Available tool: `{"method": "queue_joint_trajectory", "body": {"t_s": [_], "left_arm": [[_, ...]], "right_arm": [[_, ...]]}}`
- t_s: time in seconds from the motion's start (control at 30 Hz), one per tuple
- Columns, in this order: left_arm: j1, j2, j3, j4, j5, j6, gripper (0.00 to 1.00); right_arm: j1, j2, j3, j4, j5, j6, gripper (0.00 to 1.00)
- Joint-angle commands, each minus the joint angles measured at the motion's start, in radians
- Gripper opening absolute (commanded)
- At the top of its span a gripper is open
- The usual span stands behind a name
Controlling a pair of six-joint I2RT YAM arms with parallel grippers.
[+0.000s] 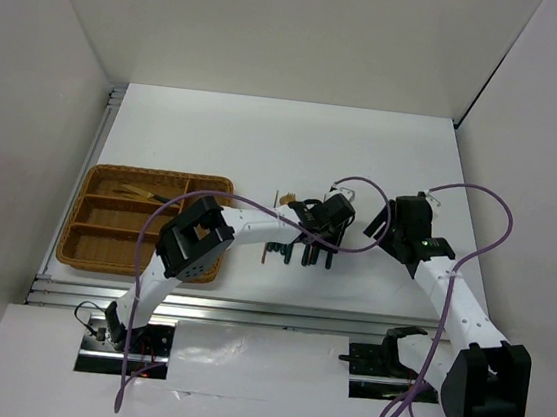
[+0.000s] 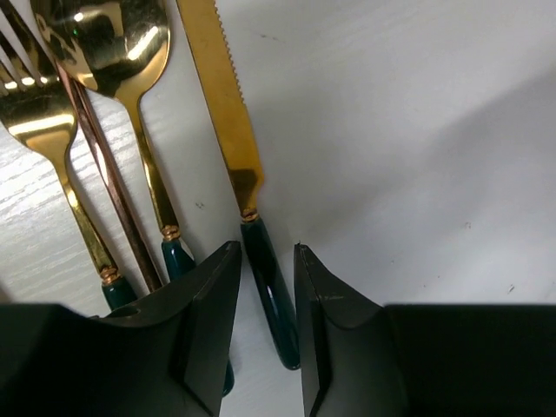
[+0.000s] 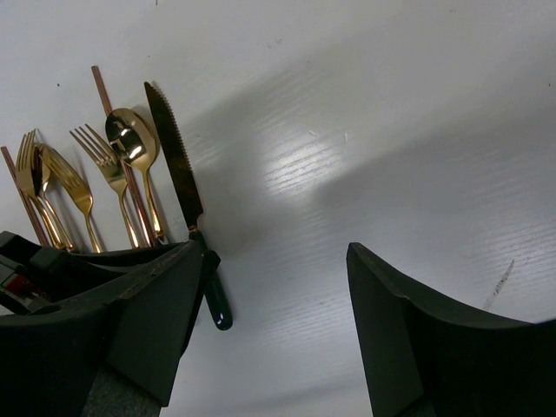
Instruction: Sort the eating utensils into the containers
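Several eating utensils with gold heads and dark green handles lie side by side on the white table (image 1: 295,150). In the left wrist view I see a fork (image 2: 39,113), a thin brown stick (image 2: 109,182), a spoon (image 2: 113,43) and a knife (image 2: 234,130). My left gripper (image 2: 265,252) straddles the knife's green handle (image 2: 271,287), jaws narrowly apart, with a gap showing on the left side. My right gripper (image 3: 276,252) stands open over bare table, just right of the knife (image 3: 174,161). The wicker tray of containers (image 1: 74,236) sits to the left.
One gold utensil (image 1: 139,193) lies in the tray's back compartment. More forks (image 3: 52,182) lie left of the spoon (image 3: 130,139). White walls enclose the table on three sides. Purple cables loop over both arms.
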Motion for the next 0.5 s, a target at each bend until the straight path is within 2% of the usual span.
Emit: {"method": "queue_joint_trajectory", "body": {"t_s": [0.0, 0.47], "left_arm": [[-0.005, 0.041, 0.042, -0.054, -0.024, -0.012, 0.44], [-0.014, 0.058, 0.048, -0.111, -0.091, -0.053, 0.24]], "right_arm": [[-0.007, -0.022, -0.003, 0.002, 0.021, -0.006, 0.75], [-0.007, -0.022, -0.003, 0.002, 0.021, 0.004, 0.75]]}}
